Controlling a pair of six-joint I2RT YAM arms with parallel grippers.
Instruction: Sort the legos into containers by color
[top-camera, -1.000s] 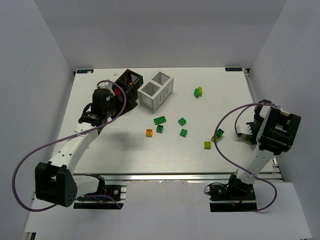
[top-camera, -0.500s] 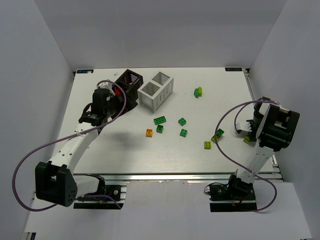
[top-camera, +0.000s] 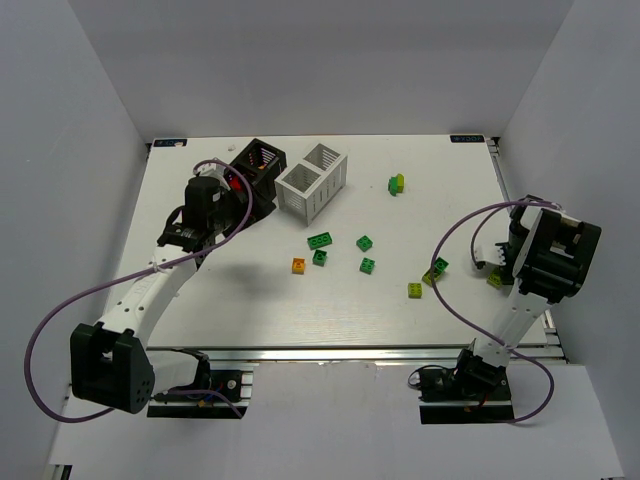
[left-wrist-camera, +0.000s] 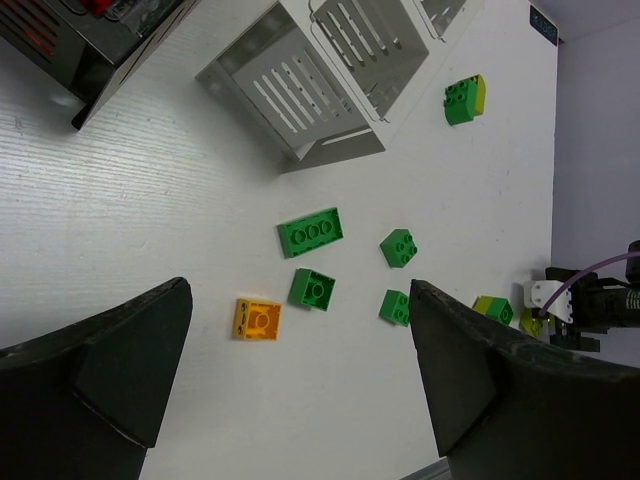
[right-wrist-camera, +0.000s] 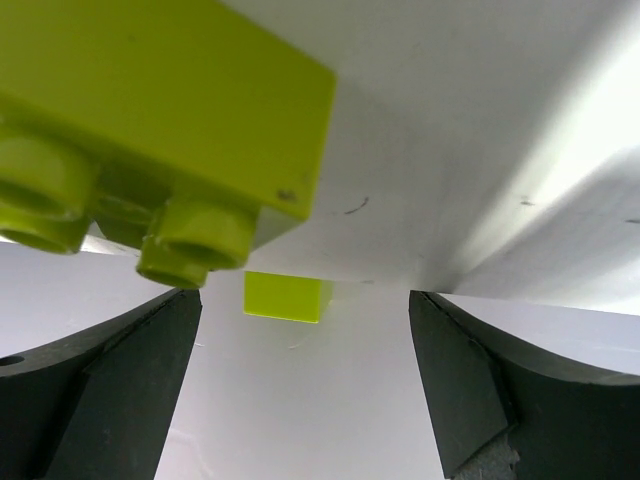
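Observation:
The black container (top-camera: 258, 165) and the white container (top-camera: 312, 180) stand at the back left. Something red (top-camera: 232, 180) shows at the black one. Several green legos (top-camera: 320, 240), an orange one (top-camera: 298, 265) and yellow-green ones (top-camera: 415, 290) lie scattered mid-table. My left gripper (left-wrist-camera: 300, 400) is open and empty, high above the orange lego (left-wrist-camera: 258, 319) and a green one (left-wrist-camera: 313, 288). My right gripper (right-wrist-camera: 305, 400) is open and low at the right edge, with a yellow-green lego (right-wrist-camera: 150, 130) just ahead of its fingers, not held.
A green and yellow pair (top-camera: 397, 183) lies at the back right, and a green and yellow-green pair (top-camera: 437, 268) lies near the right arm. White walls enclose the table on three sides. The right wall is close to the right arm (top-camera: 550, 255).
The right wrist has hardly moved near the yellow-green lego. The left arm and the legos have not moved.

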